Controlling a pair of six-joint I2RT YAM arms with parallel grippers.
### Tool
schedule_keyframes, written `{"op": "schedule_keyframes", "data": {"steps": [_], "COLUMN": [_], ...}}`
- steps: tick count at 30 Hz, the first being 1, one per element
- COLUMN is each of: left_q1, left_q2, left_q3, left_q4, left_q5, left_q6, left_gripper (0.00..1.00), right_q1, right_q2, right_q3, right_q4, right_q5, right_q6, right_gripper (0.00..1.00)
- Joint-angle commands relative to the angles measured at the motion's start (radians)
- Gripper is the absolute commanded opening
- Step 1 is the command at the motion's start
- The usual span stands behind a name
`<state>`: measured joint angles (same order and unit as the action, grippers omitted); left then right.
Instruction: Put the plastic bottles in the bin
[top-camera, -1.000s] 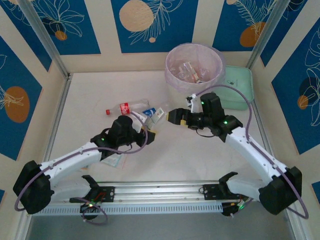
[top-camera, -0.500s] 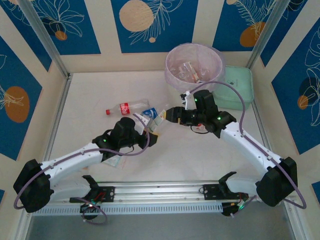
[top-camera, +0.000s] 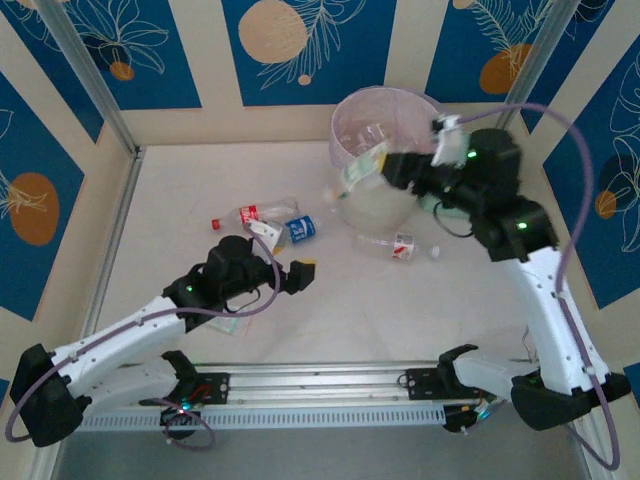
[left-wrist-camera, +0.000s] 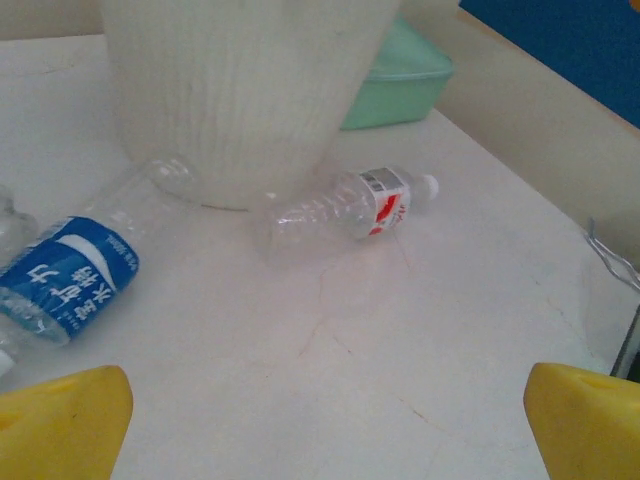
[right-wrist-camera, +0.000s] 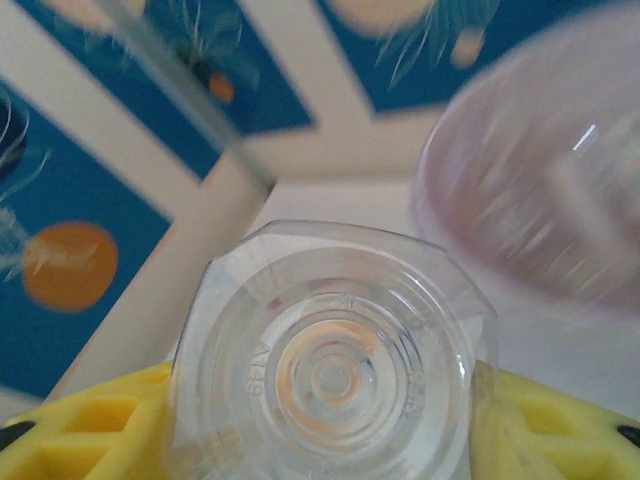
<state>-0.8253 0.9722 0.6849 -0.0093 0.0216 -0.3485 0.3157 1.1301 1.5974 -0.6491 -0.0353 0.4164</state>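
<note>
The top camera sits high behind the arm bases (top-camera: 195, 385) at the near edge, looking down over the whole desk (top-camera: 180, 190) to the far wall (top-camera: 300, 60). The left wrist camera rides low, facing the far right corner past its fingertips (left-wrist-camera: 60, 420); it shares the bin (left-wrist-camera: 240, 90), red-label bottle (left-wrist-camera: 350, 205) and blue-label bottle (left-wrist-camera: 70, 275) with the top view. The right wrist camera, raised, faces the far left corner, tight against the held bottle (right-wrist-camera: 330, 370).

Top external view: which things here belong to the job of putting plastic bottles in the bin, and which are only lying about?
Job: bin; held clear bottle; white-capped bottle; blue-label bottle; red-capped bottle; clear bottle under the left arm.
Lying about: mint-green case.
</note>
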Motion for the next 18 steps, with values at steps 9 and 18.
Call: {"op": "schedule_keyframes", "data": {"steps": [9,18], "left_q1": [0.000,0.001], "left_q2": [-0.086,-0.197], "left_q3": [-0.043,-0.068], "left_q4": [-0.238,-0.323], "left_q5": [-0.134,-0.170], "left_q6": [-0.090,-0.106], "left_gripper": [0.99,0.99], "right_q1": [-0.079,-0.088], "right_q2": [0.516,0.909], "right_q3": [0.723,1.165], "right_q4": [-0.253,-0.460], "right_q5": [0.179,0.089], "right_q6": [-0.343,-0.372], "right_gripper": [0.22,0.17]}}
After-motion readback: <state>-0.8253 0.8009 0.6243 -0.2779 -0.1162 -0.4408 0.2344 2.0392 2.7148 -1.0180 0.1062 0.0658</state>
